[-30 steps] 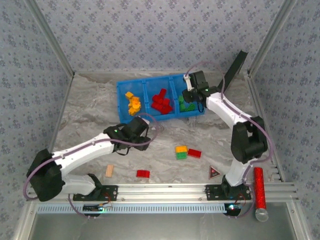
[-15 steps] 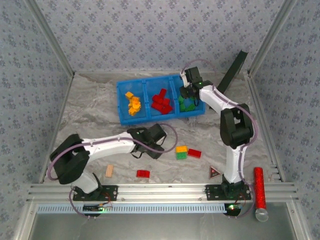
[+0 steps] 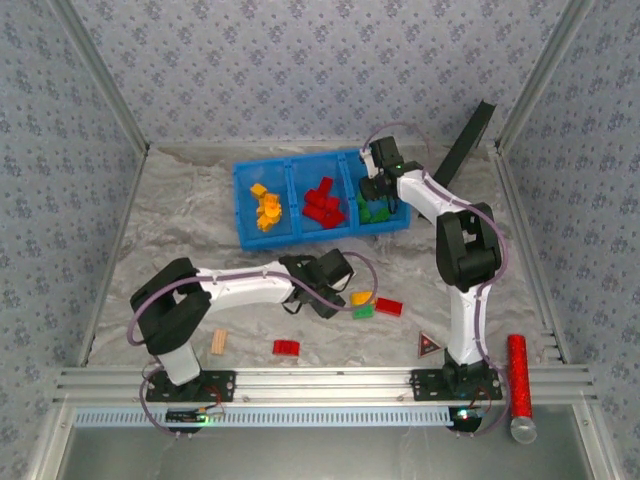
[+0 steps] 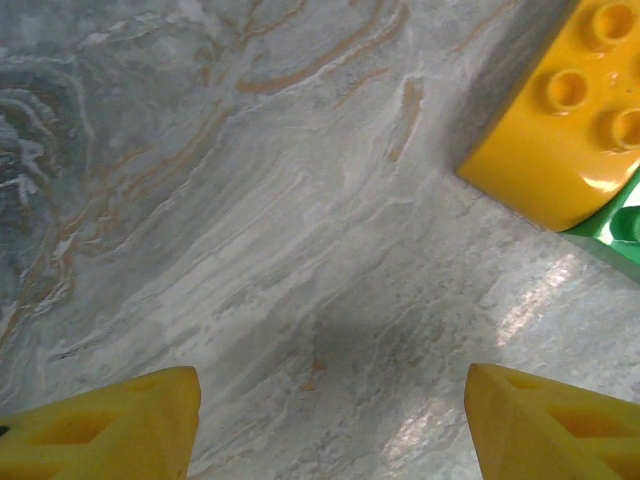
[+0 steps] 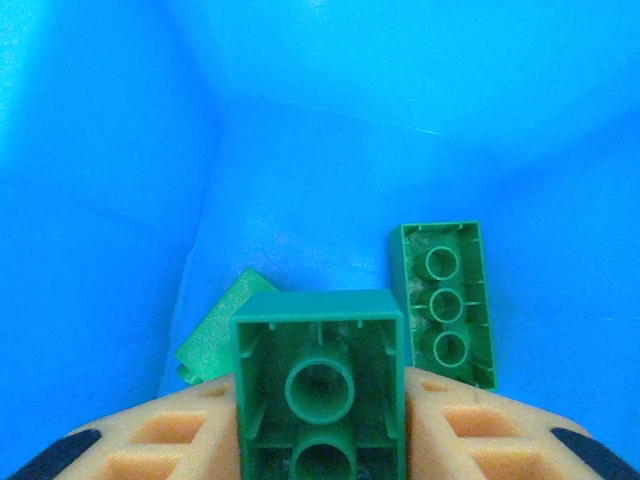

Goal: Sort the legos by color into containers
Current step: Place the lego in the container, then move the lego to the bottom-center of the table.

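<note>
right hand clamped on green brick | left hand held open | risk: yellow brick may be shoved aside by off-centre fingers

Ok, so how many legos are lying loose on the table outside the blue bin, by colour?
Red: 2, the near red brick and the far red brick
Yellow: 1, the yellow brick
Green: 1, the green brick, touching the yellow one
Total: 4
</note>
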You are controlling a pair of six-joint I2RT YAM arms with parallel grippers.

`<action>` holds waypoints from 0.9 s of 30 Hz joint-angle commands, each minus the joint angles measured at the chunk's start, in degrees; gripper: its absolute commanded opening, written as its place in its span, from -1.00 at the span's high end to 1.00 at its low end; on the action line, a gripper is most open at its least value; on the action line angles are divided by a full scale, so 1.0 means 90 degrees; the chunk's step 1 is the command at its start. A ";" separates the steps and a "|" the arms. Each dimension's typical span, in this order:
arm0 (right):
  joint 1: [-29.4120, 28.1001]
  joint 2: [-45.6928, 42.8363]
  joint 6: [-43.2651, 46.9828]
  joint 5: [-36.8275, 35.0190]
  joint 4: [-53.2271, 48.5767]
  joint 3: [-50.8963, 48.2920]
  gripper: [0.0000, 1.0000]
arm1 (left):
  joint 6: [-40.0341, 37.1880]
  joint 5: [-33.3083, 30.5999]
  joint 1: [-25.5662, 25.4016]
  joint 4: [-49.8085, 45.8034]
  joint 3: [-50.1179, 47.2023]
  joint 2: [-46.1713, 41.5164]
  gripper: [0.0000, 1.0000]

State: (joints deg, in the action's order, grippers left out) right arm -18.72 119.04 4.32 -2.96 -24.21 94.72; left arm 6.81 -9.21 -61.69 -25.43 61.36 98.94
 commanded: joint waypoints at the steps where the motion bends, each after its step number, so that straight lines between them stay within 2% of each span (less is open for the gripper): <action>1: 0.0059 -0.0092 0.0067 0.0165 -0.0123 0.0090 0.13 | -0.0186 0.0172 -0.0086 -0.0026 0.0246 0.0117 -0.42; 6: 0.0077 -0.0213 0.0029 0.0200 -0.0133 0.0074 -0.08 | -0.0248 0.0183 -0.0146 -0.0038 0.0366 0.0264 -0.41; 19: 0.0250 -0.0835 -0.0001 0.0332 -0.0182 -0.0156 -0.30 | -0.0325 0.0295 -0.0265 0.0154 0.0691 0.0771 -0.41; 27: 0.0402 -0.1259 -0.0021 0.0441 -0.0256 -0.0465 -0.37 | -0.0482 0.0567 -0.0391 0.0228 0.1079 0.1134 -0.41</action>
State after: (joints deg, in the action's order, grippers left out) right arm -15.59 110.32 4.34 -0.10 -24.88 92.20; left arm 4.25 -6.33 -64.34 -23.88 68.93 108.09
